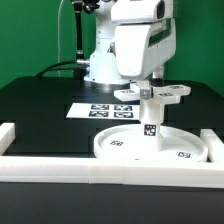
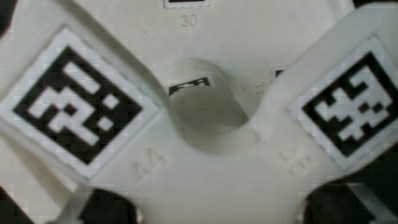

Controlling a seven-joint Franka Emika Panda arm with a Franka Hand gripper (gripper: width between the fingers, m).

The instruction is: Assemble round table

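Observation:
The round disc (image 1: 120,146) lies flat near the front rail. The short cylinder leg (image 1: 150,122) stands upright on its middle. The cross-shaped foot piece (image 1: 160,94) is level at the top of the leg; I cannot tell whether it is seated. My gripper (image 1: 138,84) is closing on one arm of the foot piece. In the wrist view the foot piece (image 2: 196,140) fills the frame with two tagged arms and a central hole. My gripper (image 2: 217,208) closes on its near arm, with one dark finger (image 2: 75,205) on each side.
The marker board (image 1: 92,110) lies on the black table behind the disc. White border rails run along the front (image 1: 90,166), the exterior view's left (image 1: 8,134) and right (image 1: 214,140). The robot base (image 1: 105,60) stands behind.

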